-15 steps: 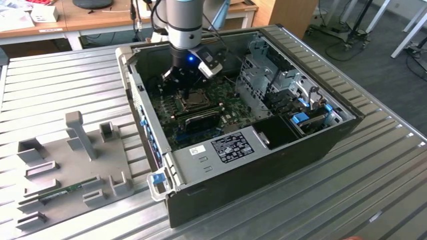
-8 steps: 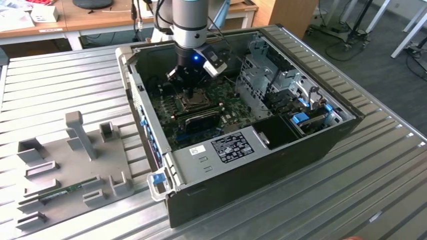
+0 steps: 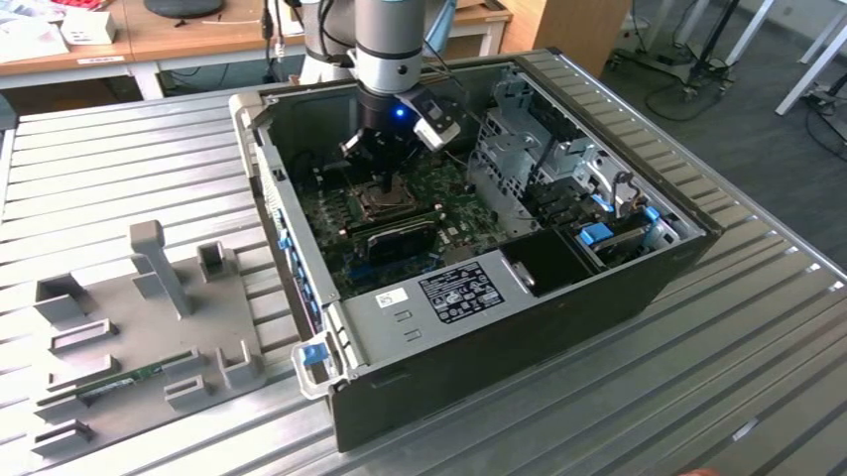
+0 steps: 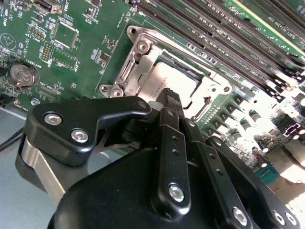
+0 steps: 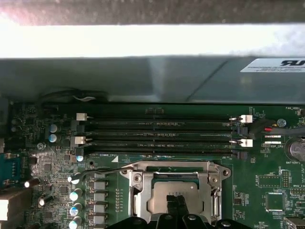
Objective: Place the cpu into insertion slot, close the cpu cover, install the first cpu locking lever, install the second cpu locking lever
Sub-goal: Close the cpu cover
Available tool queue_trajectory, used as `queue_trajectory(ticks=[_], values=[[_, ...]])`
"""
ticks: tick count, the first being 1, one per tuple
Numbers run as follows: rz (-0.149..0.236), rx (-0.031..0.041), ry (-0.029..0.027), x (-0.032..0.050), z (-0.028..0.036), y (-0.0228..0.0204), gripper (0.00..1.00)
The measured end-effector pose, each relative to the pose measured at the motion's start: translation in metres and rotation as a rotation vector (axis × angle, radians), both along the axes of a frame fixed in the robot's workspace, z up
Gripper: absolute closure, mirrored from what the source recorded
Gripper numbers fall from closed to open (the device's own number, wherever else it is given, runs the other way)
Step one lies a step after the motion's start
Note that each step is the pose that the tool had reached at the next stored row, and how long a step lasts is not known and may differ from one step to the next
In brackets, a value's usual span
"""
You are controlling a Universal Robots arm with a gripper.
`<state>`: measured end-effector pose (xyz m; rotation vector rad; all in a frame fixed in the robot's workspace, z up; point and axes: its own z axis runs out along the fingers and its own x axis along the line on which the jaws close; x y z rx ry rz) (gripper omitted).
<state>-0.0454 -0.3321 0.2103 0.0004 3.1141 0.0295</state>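
Already seated in the square dark, silver-rimmed insertion slot (image 3: 367,207): the thin flat grey-brown square cpu (image 5: 174,188), framed by the thin silvery cut-out cpu cover (image 5: 143,193), seemingly folded flat. Black two-fingered hand (image 5: 176,205) just above the chip's middle, fingertips (image 5: 170,206) pinched nearly together, gripping nothing. Keep force off the bare chip; bear instead on the metal frame or the thin bent wire lever (image 5: 97,170) beside it, straight down and gently, clear of the long black memory slots (image 5: 157,136).

Open black computer case (image 3: 530,327) sits on the slatted metal desk (image 3: 741,327), grey plastic tray (image 3: 133,327) to the exterior view's left. Inside, the flat square metal cpu (image 4: 174,76) lies in its silvery-rimmed insertion slot (image 4: 195,101), long black memory slots (image 5: 157,136) alongside.
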Motion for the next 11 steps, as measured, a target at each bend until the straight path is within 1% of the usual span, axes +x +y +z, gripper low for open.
queue_trajectory(ticks=[7,9,11], values=[[0.0,0.0001,-0.0001,0.0001,0.0008,0.0001,0.89],[0.0,-0.0004,0.0,0.0001,0.0044,0.0001,0.89],[0.0,-0.0004,0.0,0.0001,0.0045,0.0001,0.89]])
